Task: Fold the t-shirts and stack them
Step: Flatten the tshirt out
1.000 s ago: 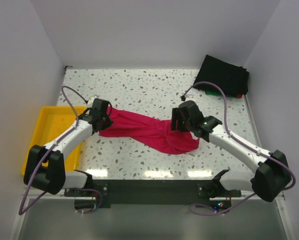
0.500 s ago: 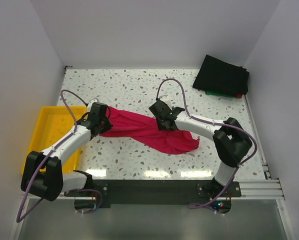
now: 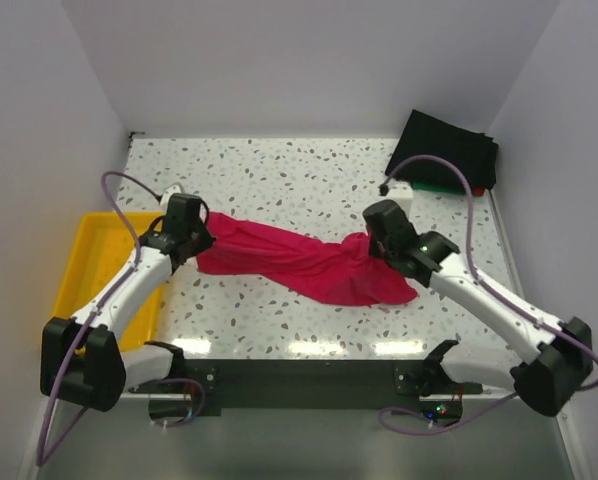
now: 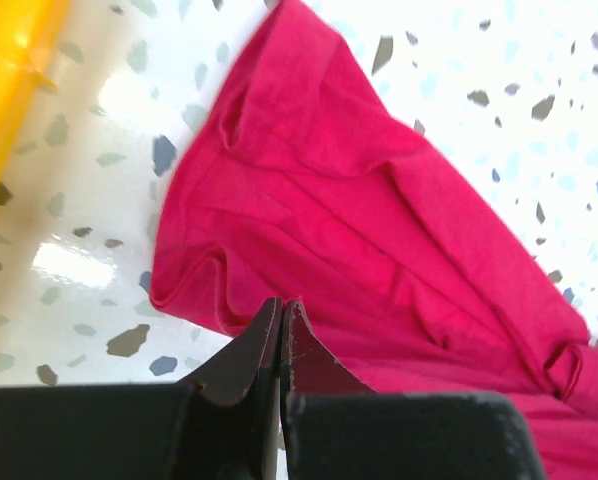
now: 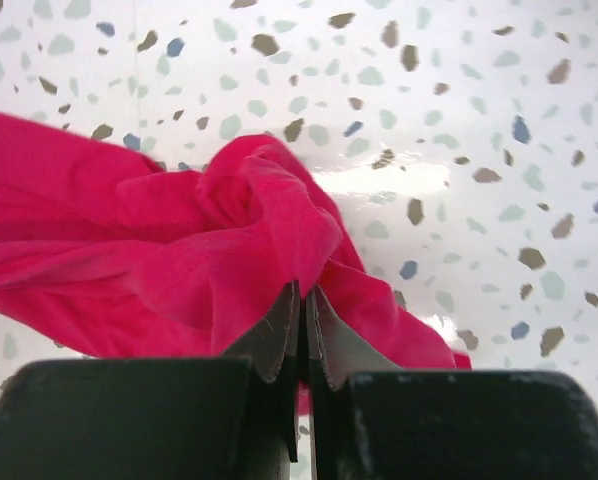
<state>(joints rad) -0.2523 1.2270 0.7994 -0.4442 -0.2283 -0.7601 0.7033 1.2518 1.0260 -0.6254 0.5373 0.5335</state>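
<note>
We see the crimson-pink t-shirt (image 3: 299, 262) lying in a twisted band across the middle of the speckled counter (image 3: 279, 180). Our left hand (image 4: 281, 312) is pinched closed on the hem at its left end, near the yellow tray (image 3: 99, 265). Our right hand (image 5: 304, 300) is clamped on a bunched fold at its right end. The dark folded t-shirts (image 3: 447, 150) sit in the far right corner, well apart.

Right gripper (image 3: 371, 243) swung back toward 3 o'clock and left gripper (image 3: 196, 243) eased toward 9 o'clock, drawing the crimson-pink soft cloth t-shirt (image 3: 299, 266) longer.
</note>
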